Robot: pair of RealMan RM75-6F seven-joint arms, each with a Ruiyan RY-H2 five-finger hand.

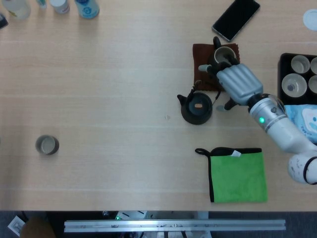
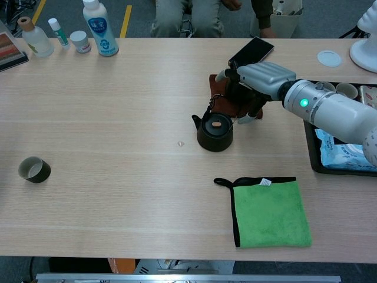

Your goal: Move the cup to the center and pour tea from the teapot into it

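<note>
The black teapot [image 1: 196, 108] [image 2: 214, 131] stands right of the table's middle, its spout pointing left. A small dark cup [image 1: 47, 145] [image 2: 34, 169] sits upright far off at the left, some way back from the front edge. My right hand [image 1: 235, 82] [image 2: 262, 76] hovers palm down just right of and behind the teapot. Its fingers are spread over a brown mat [image 1: 202, 62] [image 2: 219, 84] and hold nothing. Whether any finger touches the teapot's handle is unclear. My left hand is in neither view.
A dark pitcher [image 1: 223, 53] stands on the brown mat, under my fingertips. A phone [image 1: 236, 17] [image 2: 250, 52] lies behind it. A green cloth [image 1: 237, 174] [image 2: 268, 211] lies front right. A black tray [image 1: 286, 59] with cups is at the right edge. Bottles [image 2: 99, 26] stand back left.
</note>
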